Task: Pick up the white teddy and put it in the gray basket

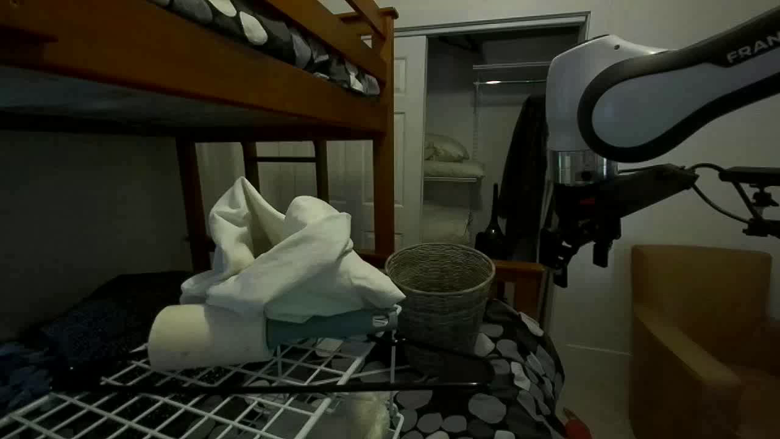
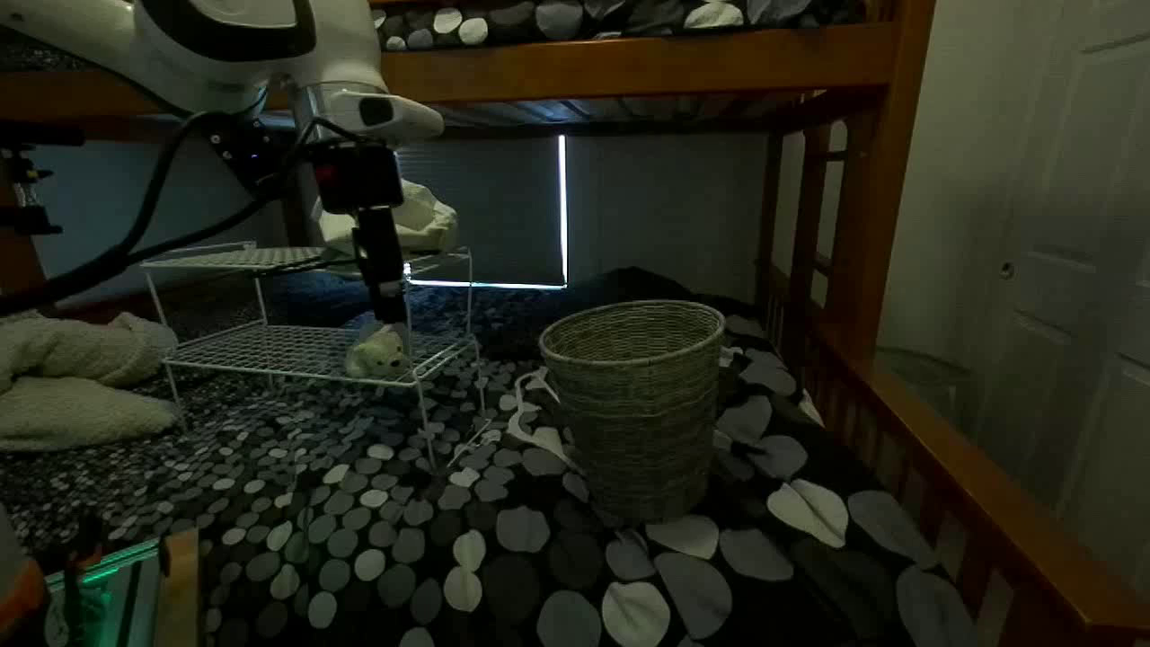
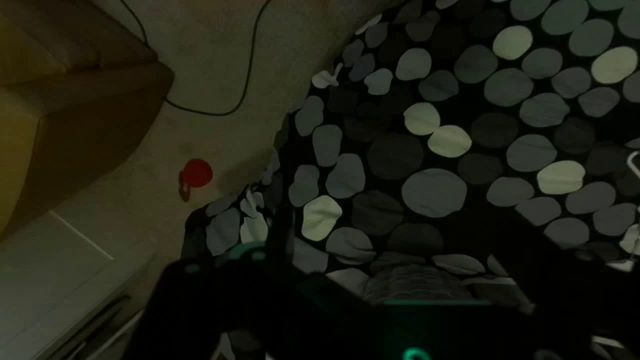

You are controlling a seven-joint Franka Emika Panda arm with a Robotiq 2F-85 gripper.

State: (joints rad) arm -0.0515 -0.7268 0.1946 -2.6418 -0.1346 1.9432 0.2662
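The white teddy (image 2: pixel 381 354) lies on the lower shelf of a white wire rack in an exterior view, near its front right corner. A pale fuzzy shape (image 1: pixel 368 416) low under the rack in an exterior view may be the same teddy. It does not show in the wrist view. The gray woven basket (image 1: pixel 443 317) stands upright on the bed in both exterior views (image 2: pixel 640 422); part of its wall shows in the wrist view (image 3: pixel 415 282). My gripper (image 1: pixel 581 271) hangs high over the bed, fingers apart and empty. It also shows in the other views (image 2: pixel 390 307) (image 3: pixel 394 222).
The two-level wire rack (image 2: pixel 296 352) bears a white cloth (image 1: pixel 304 262) and a white roll (image 1: pixel 207 336) on top. The wooden bunk frame (image 2: pixel 647 76) is overhead. A bed rail (image 2: pixel 988 503) runs beside the basket. A tan armchair (image 1: pixel 701 329) stands beyond the bed.
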